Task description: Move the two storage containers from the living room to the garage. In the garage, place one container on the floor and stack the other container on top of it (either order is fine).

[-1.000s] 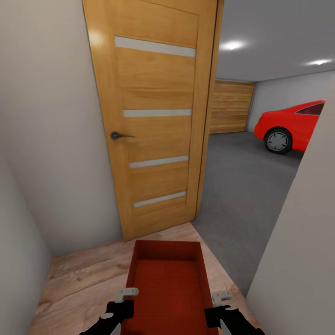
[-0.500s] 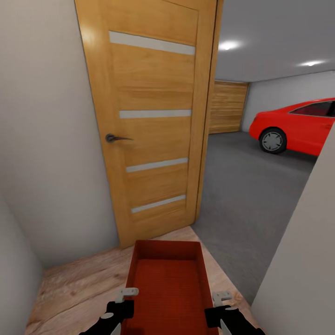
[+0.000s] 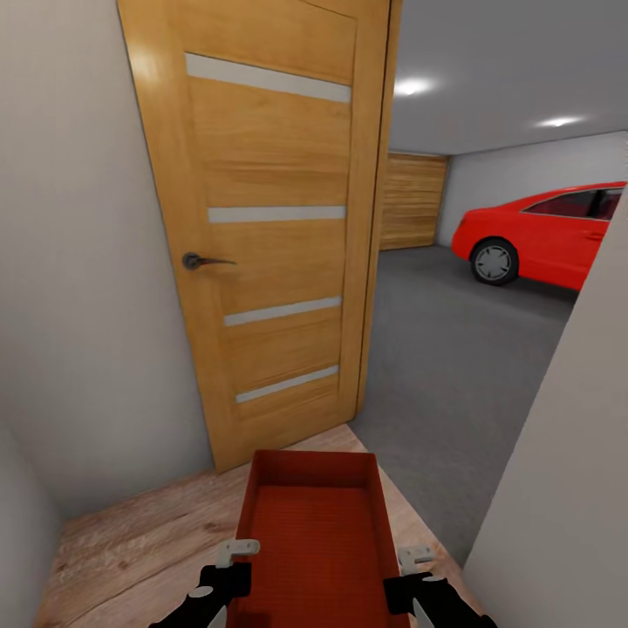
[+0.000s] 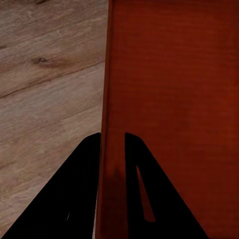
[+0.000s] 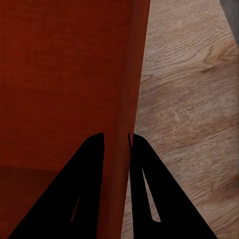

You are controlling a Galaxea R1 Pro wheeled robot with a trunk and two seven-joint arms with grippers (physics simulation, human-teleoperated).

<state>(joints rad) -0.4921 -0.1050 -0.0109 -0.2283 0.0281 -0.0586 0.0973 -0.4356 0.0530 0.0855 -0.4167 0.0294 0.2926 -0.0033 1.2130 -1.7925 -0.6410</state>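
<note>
One red-orange open-topped storage container point(image 3: 314, 532) hangs low in front of me over the wood plank flooring, held between both arms. My left gripper point(image 3: 234, 553) is shut on its left wall, and the left wrist view has the two black fingers point(image 4: 84, 174) pinching that wall point(image 4: 174, 99). My right gripper point(image 3: 415, 556) is shut on the right wall, also seen in the right wrist view with fingers point(image 5: 144, 179) astride the rim point(image 5: 64, 74). Beyond the doorway lies the garage with its dark grey concrete floor point(image 3: 453, 349).
The orange wooden door point(image 3: 270, 235) with frosted strips stands open at the left of the doorway. A white wall point(image 3: 567, 488) edges the opening at the right, another wall point(image 3: 78, 305) is at the left. A red car point(image 3: 549, 231) and a wooden garage door point(image 3: 412, 202) are farther in.
The whole picture has slid left, so the camera has moved; more of the car and garage shows. The container and both grippers keep the same place in the head view.
</note>
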